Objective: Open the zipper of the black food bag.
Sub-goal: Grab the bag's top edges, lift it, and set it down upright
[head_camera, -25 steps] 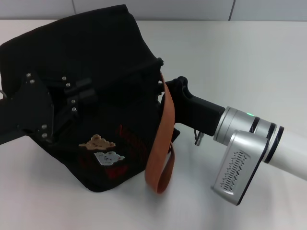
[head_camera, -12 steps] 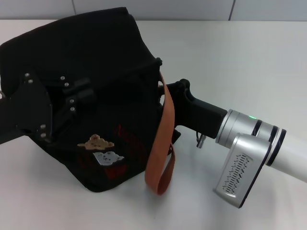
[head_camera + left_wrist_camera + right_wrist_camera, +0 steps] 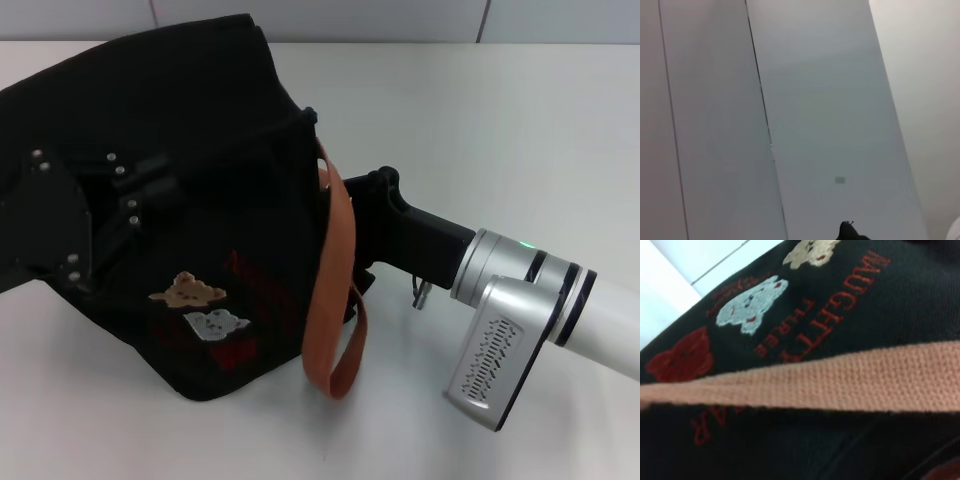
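The black food bag (image 3: pixel 190 150) lies tilted on the white table, its front with three bear patches (image 3: pixel 198 306) and red lettering facing me. An orange-brown strap (image 3: pixel 335 300) loops down its right side. My left gripper (image 3: pixel 150 190), black against the black fabric, rests on the bag's upper left. My right gripper (image 3: pixel 372 200) presses in at the bag's right side, just behind the strap. The right wrist view is filled by the bag front (image 3: pixel 840 440), red lettering (image 3: pixel 825 315) and strap (image 3: pixel 830 380). I cannot make out the zipper.
White table (image 3: pixel 520 130) stretches to the right and behind the bag, ending at a pale panelled wall (image 3: pixel 400 18). My right arm's silver wrist (image 3: pixel 510 320) hangs over the table at the front right. The left wrist view shows only pale panels (image 3: pixel 815 110).
The bag's top and my left gripper have shifted left and slightly back, and the strap has swung with them. My right arm has stayed almost still.
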Controlling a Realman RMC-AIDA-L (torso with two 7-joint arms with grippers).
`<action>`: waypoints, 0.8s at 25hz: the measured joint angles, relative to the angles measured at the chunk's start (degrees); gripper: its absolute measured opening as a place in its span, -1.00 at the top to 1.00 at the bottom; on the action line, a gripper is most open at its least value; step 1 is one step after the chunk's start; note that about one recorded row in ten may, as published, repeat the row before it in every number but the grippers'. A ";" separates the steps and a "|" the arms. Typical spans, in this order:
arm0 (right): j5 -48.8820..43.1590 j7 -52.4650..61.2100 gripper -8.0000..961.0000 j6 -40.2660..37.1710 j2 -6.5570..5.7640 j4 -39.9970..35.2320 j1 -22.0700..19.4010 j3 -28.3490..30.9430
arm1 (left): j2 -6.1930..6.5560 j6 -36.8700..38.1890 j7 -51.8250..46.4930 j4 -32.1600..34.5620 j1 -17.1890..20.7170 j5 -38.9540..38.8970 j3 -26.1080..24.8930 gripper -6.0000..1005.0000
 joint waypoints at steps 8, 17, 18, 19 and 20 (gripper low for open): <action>-0.07 0.00 0.98 0.85 0.01 -0.23 -0.38 -0.01 | 0.27 0.22 0.04 -0.13 1.00 -0.10 -2.76 0.79; -0.19 0.00 0.98 2.52 0.01 -0.97 -0.88 -0.01 | 0.82 0.53 0.12 -1.29 2.47 -0.17 -6.12 0.79; -0.21 0.02 0.98 2.58 0.01 -1.09 -0.93 -0.01 | 0.92 0.53 0.13 -1.48 2.58 -0.18 -6.49 0.79; -0.23 0.10 0.98 2.66 0.00 -1.23 -1.00 -0.01 | 1.05 0.53 0.13 -1.73 2.72 -0.19 -6.93 0.79; -0.23 0.15 0.98 2.78 0.00 -1.35 -1.04 0.00 | 1.18 0.53 0.15 -1.88 2.88 -0.21 -7.14 0.79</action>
